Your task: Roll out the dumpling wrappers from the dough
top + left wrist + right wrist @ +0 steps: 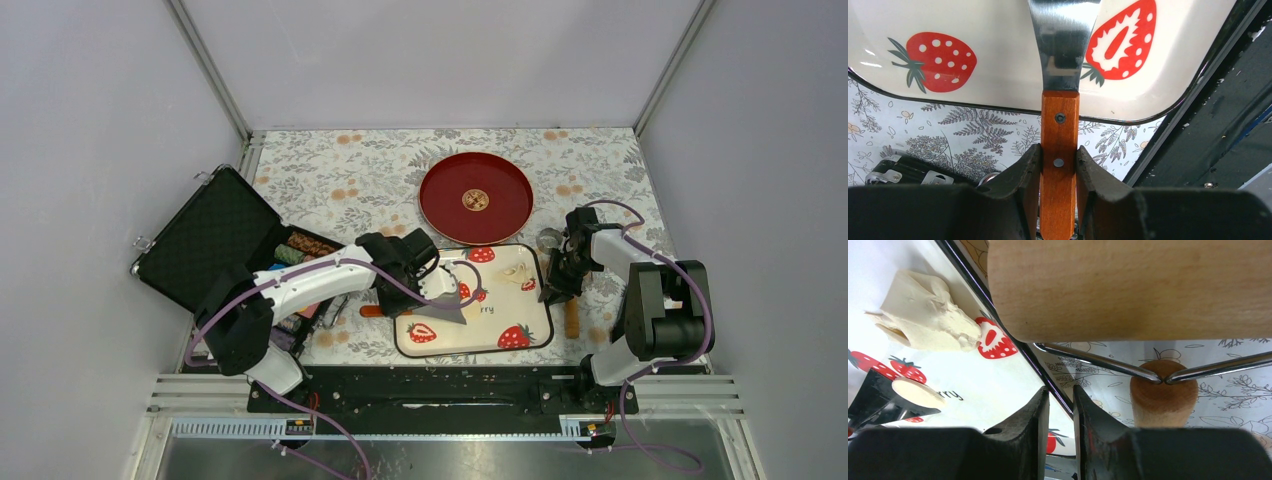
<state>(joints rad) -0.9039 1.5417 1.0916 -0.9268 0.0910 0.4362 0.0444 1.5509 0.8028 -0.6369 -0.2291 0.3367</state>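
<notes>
A round wrapper [918,392] lies at the front edge of the blade of a spatula [1063,35], over the left half of the strawberry tray [505,300]. The blade slopes down to the tray. The left end effector [1059,165] is clamped on the spatula's wooden handle, out past the tray's near-left edge. The dough [928,315], a ragged lump, sits on the tray close to its right edge, toward the far corner.

The right end effector [1060,395] hangs over that right rim, jaws nearly closed with the rim probably between them. The roller [1128,290] lies on the surface just off the rim, probably parked within easy reach. A red plate [445,215] sits just beyond the tray's far edge, a likely landing spot. A ring cutter [548,240] crowds the tray's far-right corner. A black case [205,235] fills the left edge of the surface.
</notes>
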